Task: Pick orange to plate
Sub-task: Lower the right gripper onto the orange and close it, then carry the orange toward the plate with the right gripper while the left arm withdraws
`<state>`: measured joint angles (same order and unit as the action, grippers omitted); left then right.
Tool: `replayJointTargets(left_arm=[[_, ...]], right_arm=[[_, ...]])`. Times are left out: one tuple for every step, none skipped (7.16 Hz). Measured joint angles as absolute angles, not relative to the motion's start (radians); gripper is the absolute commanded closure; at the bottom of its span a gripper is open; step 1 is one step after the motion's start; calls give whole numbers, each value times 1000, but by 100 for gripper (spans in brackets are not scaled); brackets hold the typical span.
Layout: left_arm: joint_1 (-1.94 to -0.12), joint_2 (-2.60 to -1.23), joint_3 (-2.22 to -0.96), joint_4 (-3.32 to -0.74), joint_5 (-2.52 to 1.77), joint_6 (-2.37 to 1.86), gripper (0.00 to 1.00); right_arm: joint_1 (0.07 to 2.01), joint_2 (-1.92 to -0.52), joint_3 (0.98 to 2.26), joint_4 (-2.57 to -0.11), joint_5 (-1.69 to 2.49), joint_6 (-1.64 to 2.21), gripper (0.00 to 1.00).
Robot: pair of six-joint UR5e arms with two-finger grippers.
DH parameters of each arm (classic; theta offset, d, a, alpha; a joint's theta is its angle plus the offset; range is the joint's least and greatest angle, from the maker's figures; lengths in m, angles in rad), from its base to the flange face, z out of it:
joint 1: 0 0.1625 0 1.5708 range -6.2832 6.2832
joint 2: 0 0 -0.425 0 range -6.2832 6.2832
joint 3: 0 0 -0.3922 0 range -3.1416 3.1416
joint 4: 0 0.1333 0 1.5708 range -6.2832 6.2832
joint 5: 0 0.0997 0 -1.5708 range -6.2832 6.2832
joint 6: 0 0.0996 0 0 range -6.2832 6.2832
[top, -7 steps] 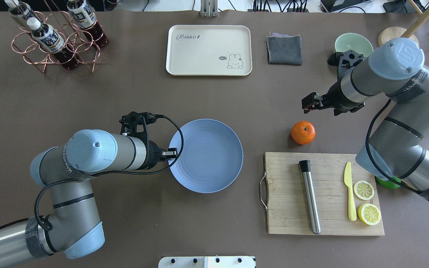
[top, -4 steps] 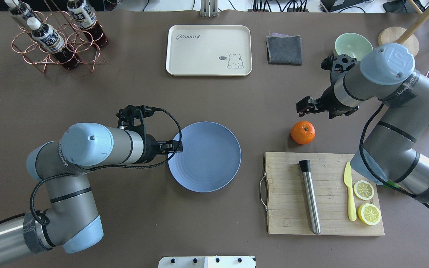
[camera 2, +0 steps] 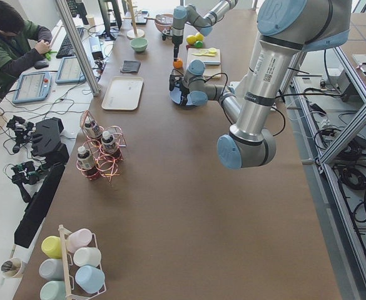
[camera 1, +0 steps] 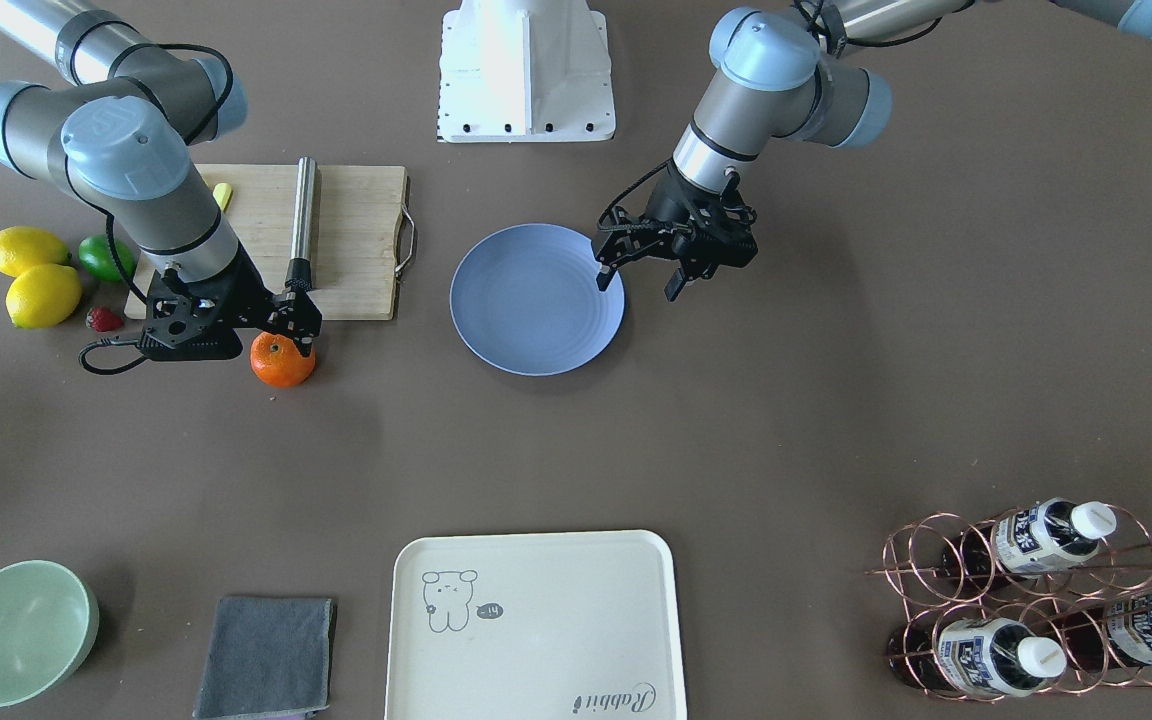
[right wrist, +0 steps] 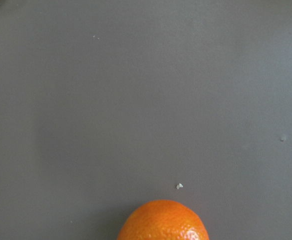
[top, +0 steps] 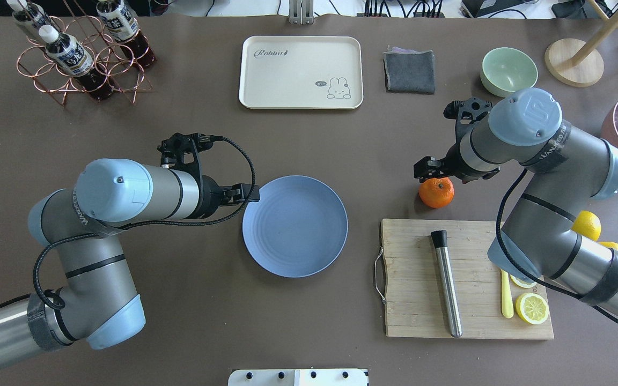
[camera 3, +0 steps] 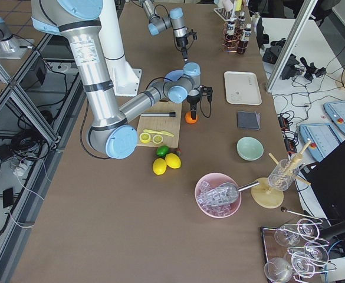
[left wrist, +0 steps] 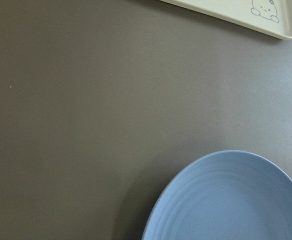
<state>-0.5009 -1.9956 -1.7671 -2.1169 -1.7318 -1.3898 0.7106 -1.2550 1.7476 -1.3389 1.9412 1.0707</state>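
The orange rests on the brown table just beyond the cutting board, also seen as the orange and filling the bottom edge of the right wrist view as the orange. My right gripper hangs directly over its far side, open, with nothing between its fingers. The blue-grey plate lies empty at the table's middle, well to the left of the orange. My left gripper hovers open at the plate's left rim, which shows in the left wrist view as the plate.
A wooden cutting board carries a steel muddler, a yellow knife and lemon slices. Whole lemons and a lime lie beside it. A cream tray, grey cloth, green bowl and bottle rack line the far side.
My right gripper has moved left and down until it sits just over the orange. My left gripper has drifted farther from the robot along the plate's left rim. Orange and plate stayed put.
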Motion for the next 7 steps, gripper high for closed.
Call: replayJointTargets(left_arm=[[-501,-1996,-1767,-2117,-1732,-1389,2],[-502,-1996,-1767,-2117,-1732,-1389,2],[-502,-1996,-1768,-2117,-1732,-1389,2],[-502,-1996,-1769,-2117,-1732,-1388,2],[-501,-1996,-1771,-2117,-1732,-1387,2],[-500,-1996,-1774,-2117,-1732,-1387,2],[-500,-1996,-1778,-2117,-1732,-1386,2]], right_arm=[[698,-1253,1734,-1336,1926,1076,0],[685,-1250,1717,-1332,1914,1087,0],[673,-1245,1704,-1330,1906,1103,41],[666,-1243,1698,-1329,1902,1112,95],[664,-1243,1698,-1329,1902,1114,100],[663,-1243,1700,-1328,1902,1114,100],[664,-1242,1710,-1331,1900,1114,100]])
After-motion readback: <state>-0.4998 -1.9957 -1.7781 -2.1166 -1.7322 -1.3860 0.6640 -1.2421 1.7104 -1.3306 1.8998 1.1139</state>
